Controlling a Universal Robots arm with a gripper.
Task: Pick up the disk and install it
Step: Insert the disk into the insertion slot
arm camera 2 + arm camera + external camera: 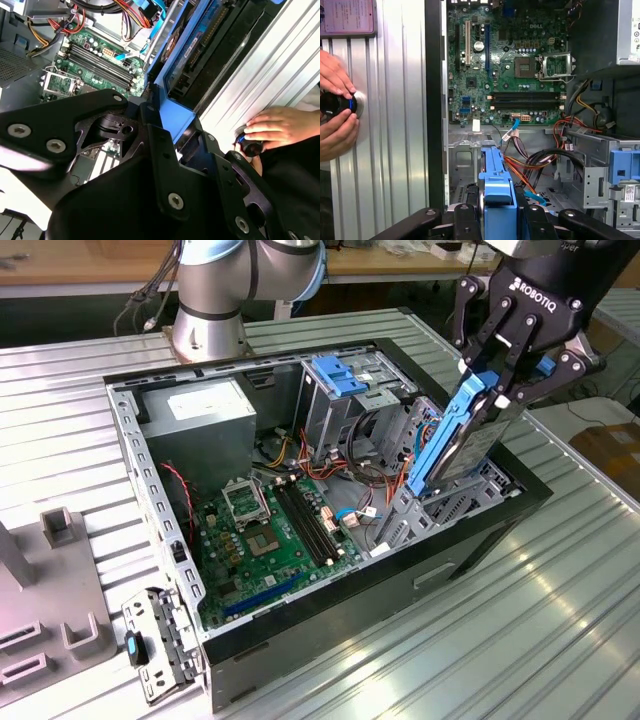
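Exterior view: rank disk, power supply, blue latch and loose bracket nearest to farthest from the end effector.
1. disk, gripped by the end effector.
2. blue latch, atop drive cage.
3. power supply, toward the exterior view's left.
4. loose bracket, outside the case.

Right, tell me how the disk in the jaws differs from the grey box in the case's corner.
The disk stands on edge, tilted, clamped in the gripper's jaws at the case's edge; the grey box sits flat inside the case. The disk is slim with light-blue rails; the grey box is bulkier, with none. Both are grey metal.
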